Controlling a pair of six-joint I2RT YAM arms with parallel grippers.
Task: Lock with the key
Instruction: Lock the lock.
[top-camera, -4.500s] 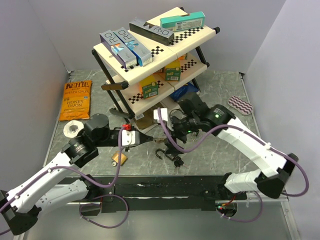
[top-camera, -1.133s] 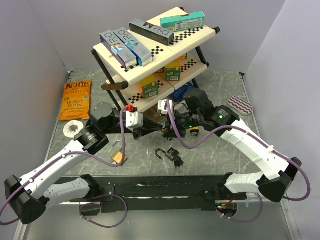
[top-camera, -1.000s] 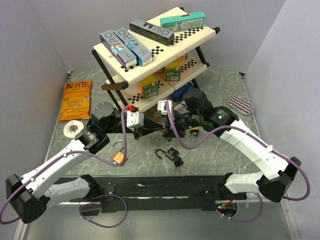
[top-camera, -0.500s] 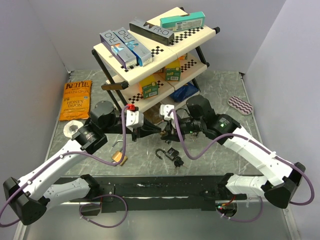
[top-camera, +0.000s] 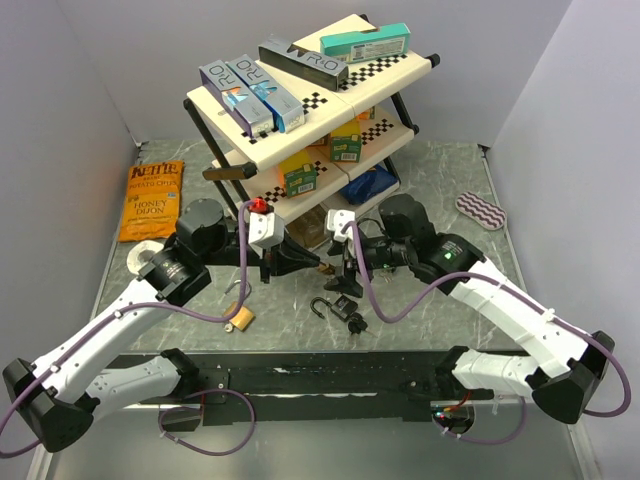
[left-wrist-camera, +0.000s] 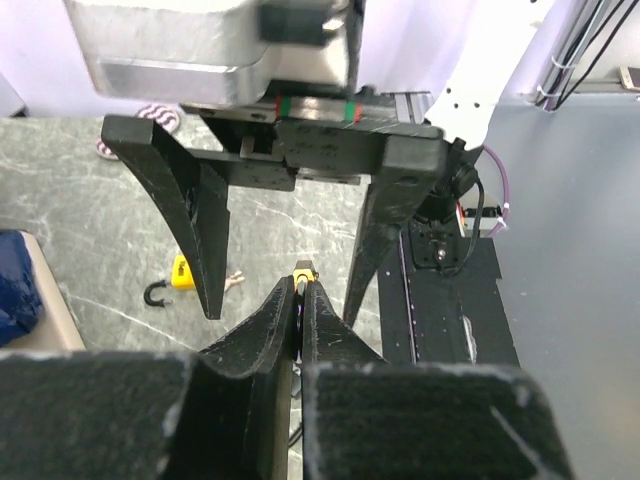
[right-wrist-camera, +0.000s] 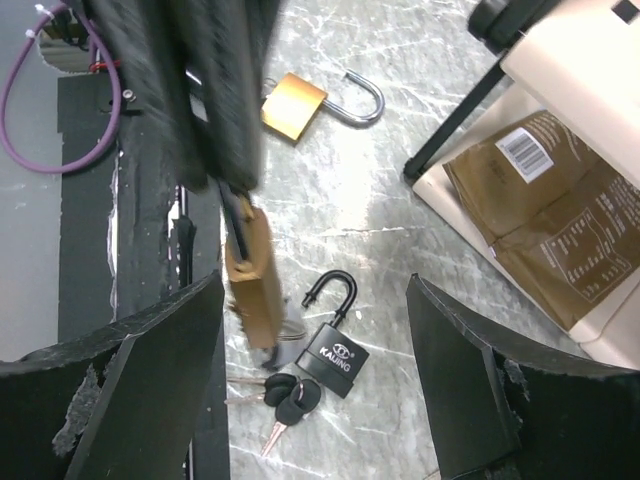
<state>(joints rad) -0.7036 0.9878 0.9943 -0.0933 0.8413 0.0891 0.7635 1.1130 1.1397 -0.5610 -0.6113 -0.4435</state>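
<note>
My left gripper (top-camera: 312, 265) is shut on a small brass padlock (right-wrist-camera: 250, 280) and holds it above the table. In the left wrist view (left-wrist-camera: 301, 290) only the lock's yellow edge (left-wrist-camera: 303, 270) shows between the pads. My right gripper (top-camera: 345, 266) is open and empty, facing the left one; the held lock hangs by its left finger (right-wrist-camera: 160, 380). A black padlock (right-wrist-camera: 337, 358) with an open shackle lies on the table below, its black-headed keys (right-wrist-camera: 290, 390) beside it. Whether a key sits in the held lock is hidden.
A second brass padlock (top-camera: 240, 317) with an open shackle lies left of the black one. A small yellow padlock (left-wrist-camera: 178, 294) lies further off. A three-tier rack (top-camera: 300, 110) with boxes stands behind. A chips bag (top-camera: 153, 200), a tape roll (top-camera: 146, 258) and a striped pad (top-camera: 482, 210) lie at the sides.
My right gripper has turned a little. My left gripper has stayed shut on the brass padlock and edged slightly right.
</note>
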